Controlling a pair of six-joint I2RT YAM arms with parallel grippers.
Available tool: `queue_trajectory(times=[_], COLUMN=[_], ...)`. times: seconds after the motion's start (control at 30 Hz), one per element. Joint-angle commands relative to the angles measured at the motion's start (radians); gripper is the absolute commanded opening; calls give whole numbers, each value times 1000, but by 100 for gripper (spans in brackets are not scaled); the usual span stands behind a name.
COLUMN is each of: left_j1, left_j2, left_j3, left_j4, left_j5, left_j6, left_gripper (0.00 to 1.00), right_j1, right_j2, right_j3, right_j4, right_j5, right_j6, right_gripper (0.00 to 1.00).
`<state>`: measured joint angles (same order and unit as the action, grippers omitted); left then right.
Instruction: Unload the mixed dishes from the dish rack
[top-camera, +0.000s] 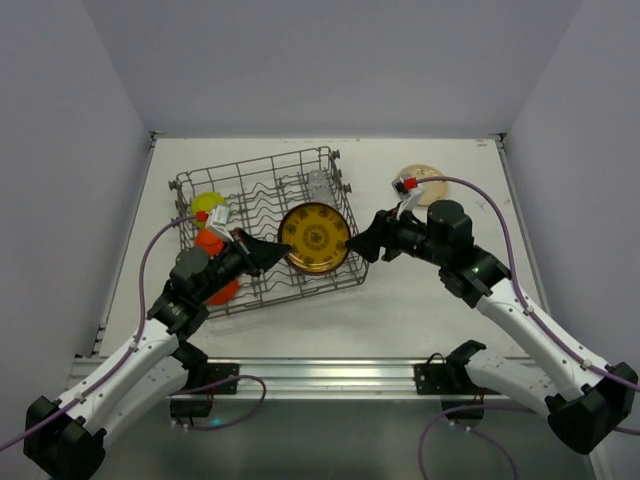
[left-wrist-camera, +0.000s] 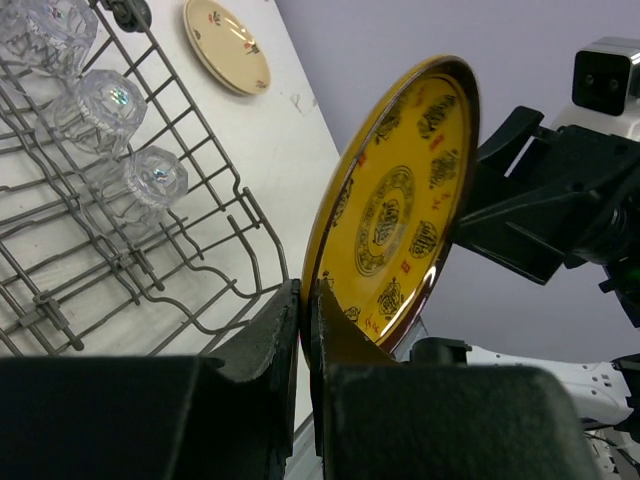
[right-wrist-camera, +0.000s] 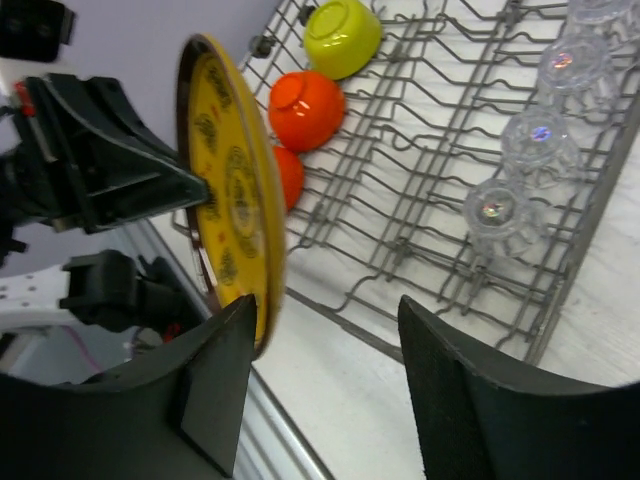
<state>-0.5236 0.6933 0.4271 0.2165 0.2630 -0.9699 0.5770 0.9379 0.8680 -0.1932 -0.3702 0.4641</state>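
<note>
While the left gripper pinches the brown-gold patterned round plate roughly level above the grey wire dish rack, the right gripper stands open at its opposite rim. A handover seems in hand, needing those jaws to close.

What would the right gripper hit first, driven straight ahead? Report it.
Probably the rim of the roughly level, round brown-gold patterned plate, which the left gripper holds; depth is unclear.
</note>
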Motion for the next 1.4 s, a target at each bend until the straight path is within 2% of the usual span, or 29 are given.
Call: queue_trajectory(times=[0.0, 0.1, 0.33, 0.43, 0.47, 0.53, 0.6, 0.67, 0.7, 0.73, 0.77, 0.8, 0.83, 0.93, 0.97, 1.0, 1.03, 1.07, 1.1, 1.13, 1.2, 1.27, 1.33, 1.37], left_j1=[-9, -9, -15, -18, -18, -18, -19, -18, -18, -16, -16, -16, -16, -16, -16, -16, -16, -16, -16, -18, -18, -16, -18, -16], left_j2=[-23, -17, 11, 14, 15, 17, 25, 29, 29, 29, 23, 18, 14, -21, -47, -60, -92, -113, -138, -196, -259, -332, -382, -397], left_j3=[4, -2, -13, -13, -13, -8, -7, 13, 24, 50, 71, 93, 146, 281, 318, 381, 406, 426, 438, 431, 394, 374, 340, 326], left_j4=[67, 70, 93, 93, 93, 95, 95, 78, 39, 15, -21, -108, -155, -388, -444, -553, -600, -667, -683, -684, -660, -661, -687, -707], left_j5=[-24, -16, 2, 2, 2, -1, -2, -14, -25, -39, -85, -108, -137, -273, -382, -428, -476, -551, -571, -580, -567, -582, -648, -668], left_j6=[-35, -36, -33, -27, -24, -20, -7, 23, 39, 57, 81, 100, 121, 200, 226, 234, 256, 273, 293, 360, 436, 512, 543, 556], left_gripper=[0, 0, 0, 0, 0, 0, 0, 0, 3, 45, 66, 81, 100, 100, 100, 100, 100, 100, 100, 100, 100, 100, 100, 100], right_j1=[21, 30, 66, 69, 70, 69, 69, 69, 69, 67, 60, 47, 29, -129, -243, -305, -425, -481, -537, -645, -728, -796, -810, -810], right_j2=[18, 42, 105, 117, 125, 130, 131, 125, 121, 118, 116, 114, 111, 81, 70, 59, 46, 44, 51, 91, 154, 273, 362, 462], right_j3=[72, 91, 117, 101, 101, 98, 88, 68, 60, 52, 51, 51, 51, 10, -7, -21, -50, -63, -81, -86, -86, -83, -42, -8], right_j4=[-9, 0, 40, 75, 81, 92, 127, 153, 158, 156, 147, 137, 118, 110, 110, 109, 109, 110, 118, 138, 167, 256, 305, 304], right_j5=[112, 108, 112, 135, 140, 134, 122, 146, 149, 189, 215, 232, 238, 170, 137, 133, 134, 149, 160, 165, 162, 160, 211, 223], right_j6=[-53, -56, -32, -9, -2, 2, 13, 31, 42, 47, 53, 56, 59, 114, 158, 182, 203, 243, 266, 289, 378, 471, 533, 538], right_gripper=[53, 45, 40, 29, 22, 17, 0, 0, 0, 0, 0, 0, 0, 0, 0, 0, 0, 0, 0, 0, 0, 0, 0, 0])
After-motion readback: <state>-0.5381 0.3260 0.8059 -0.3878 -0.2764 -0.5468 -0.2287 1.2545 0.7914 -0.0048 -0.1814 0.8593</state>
